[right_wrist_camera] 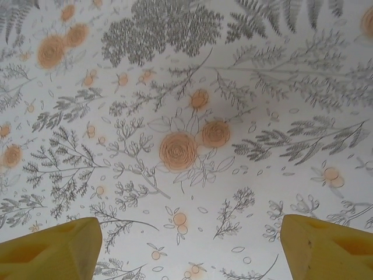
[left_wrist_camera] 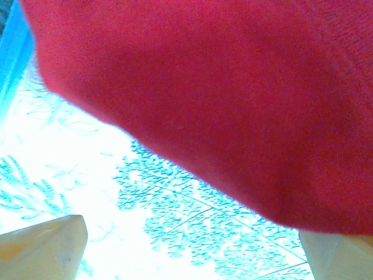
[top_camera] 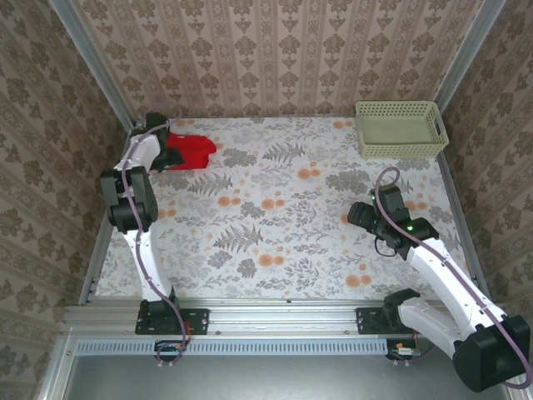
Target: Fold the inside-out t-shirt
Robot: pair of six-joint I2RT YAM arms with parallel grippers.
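The inside-out t-shirt is a small, flat, folded bundle of plain red cloth at the far left of the table. My left gripper is at the shirt's front edge. In the left wrist view the red t-shirt takes up the upper part of the picture. It lies just beyond my left gripper, whose pale fingertips stand wide apart and open with nothing between them. My right gripper hovers over the right half of the table, far from the shirt. It is open, yellow fingertips wide apart above bare cloth.
A pale green basket stands in the far right corner. A floral tablecloth covers the table, and patterned walls close it in at the back and on both sides. The left arm's elbow rises near the left wall.
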